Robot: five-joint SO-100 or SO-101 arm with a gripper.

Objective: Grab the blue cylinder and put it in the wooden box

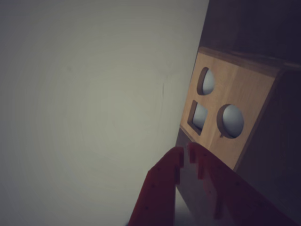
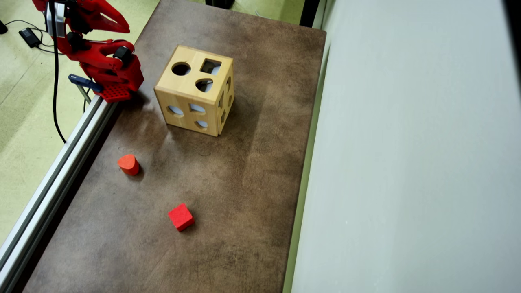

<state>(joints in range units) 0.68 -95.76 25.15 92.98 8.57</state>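
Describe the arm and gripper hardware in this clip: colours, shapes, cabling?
The arm is bright red plastic with black motor blocks and a gridded red base. A black cable hangs beside it. The gripper has two flat red fingers with notched, stepped inner edges.

Light-wood cube box (image 2: 194, 96): smooth, pale grain.
Brown tabletop (image 2: 228, 195): matt, mottled.
Silver rail (image 2: 53, 175), left edge: brushed metal.
Red arm (image 2: 101, 61), upper left: matt plastic.

No words, numbers or signs can be read in either view — not on the wooden box (image 2: 194, 96), not on the red cube (image 2: 180, 217), not on the red robot arm (image 2: 101, 61) — nothing is written anywhere.
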